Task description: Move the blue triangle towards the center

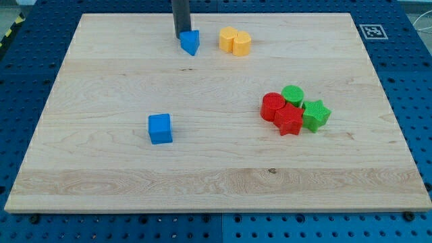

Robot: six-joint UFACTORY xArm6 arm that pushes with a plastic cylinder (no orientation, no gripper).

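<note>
The blue triangle (191, 42) lies near the view's top, left of the board's middle line, its point turned down. My tip (181, 36) stands just at its upper left, touching or almost touching it. The rod rises out of the view's top edge. The triangle is now apart from the two yellow blocks (235, 41) to its right.
A blue cube (160, 128) sits at the lower left of centre. A cluster of two red blocks (281, 113) and two green blocks (305, 106), with a red and a green star among them, lies at the right. The wooden board (101, 175) ends close above the tip.
</note>
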